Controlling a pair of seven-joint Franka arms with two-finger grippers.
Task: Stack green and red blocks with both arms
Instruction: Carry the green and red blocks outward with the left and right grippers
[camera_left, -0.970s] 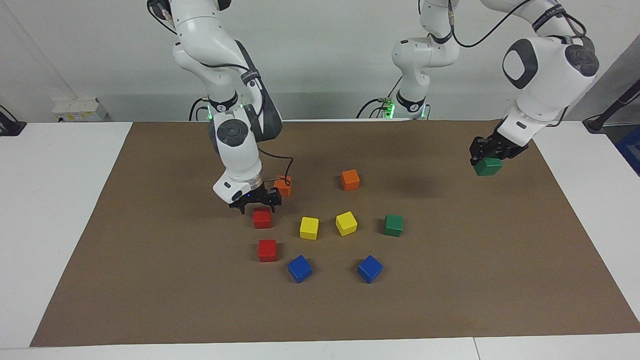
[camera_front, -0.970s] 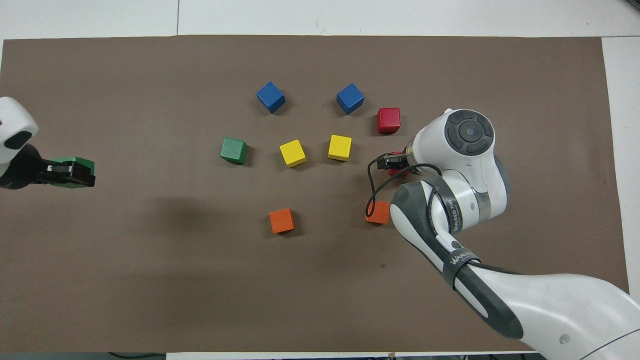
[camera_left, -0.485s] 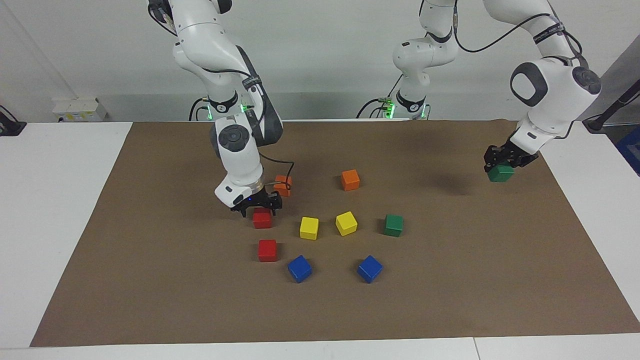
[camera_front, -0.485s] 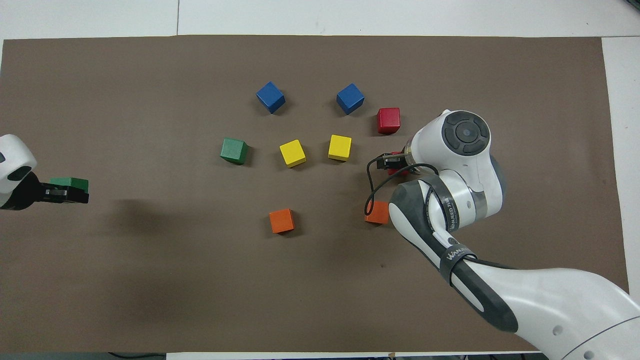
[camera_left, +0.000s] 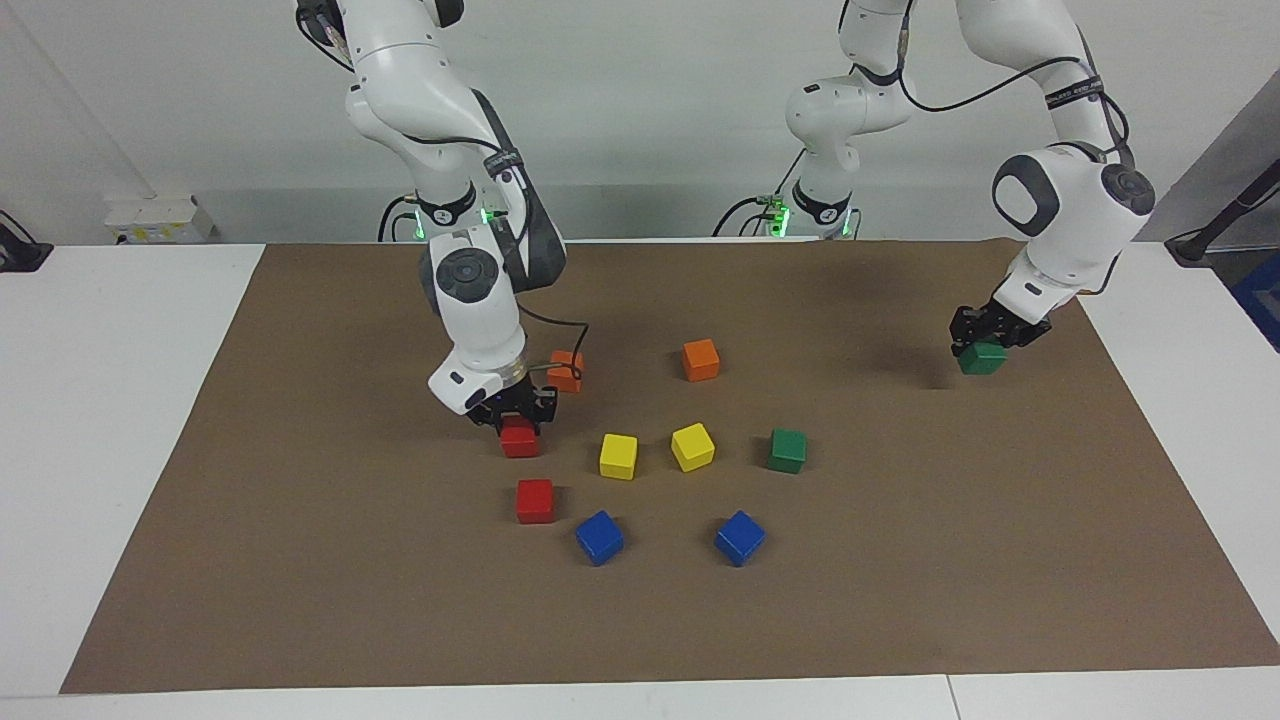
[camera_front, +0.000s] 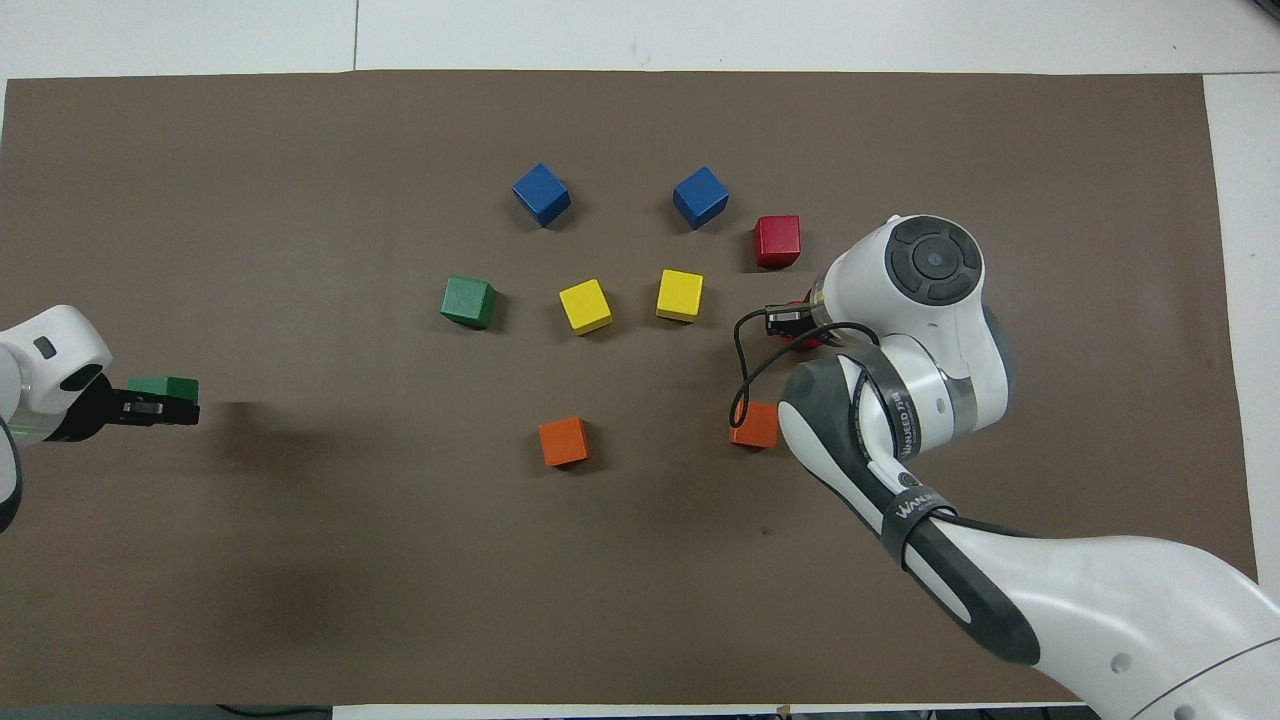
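My right gripper (camera_left: 518, 420) is down at the mat, shut on a red block (camera_left: 519, 441) that sits beside an orange cube. The overhead view shows that gripper (camera_front: 795, 322) mostly hidden under its own wrist. A second red block (camera_left: 535, 500) lies free, farther from the robots. My left gripper (camera_left: 985, 340) is shut on a green block (camera_left: 982, 360), low over the mat at the left arm's end. From overhead, this green block (camera_front: 170, 386) pokes out past the left gripper (camera_front: 158, 408). The other green block (camera_left: 787, 450) rests alone by the yellow cubes.
Two yellow cubes (camera_left: 618, 455) (camera_left: 692, 446) sit mid-mat, and two blue cubes (camera_left: 599, 537) (camera_left: 740, 537) lie farther from the robots. Two orange cubes (camera_left: 700, 359) (camera_left: 566, 370) lie nearer to them. A brown mat (camera_left: 300, 560) covers the white table.
My right gripper has come down around the red block and shut on it. My left gripper has sunk lower toward the mat with the green block.
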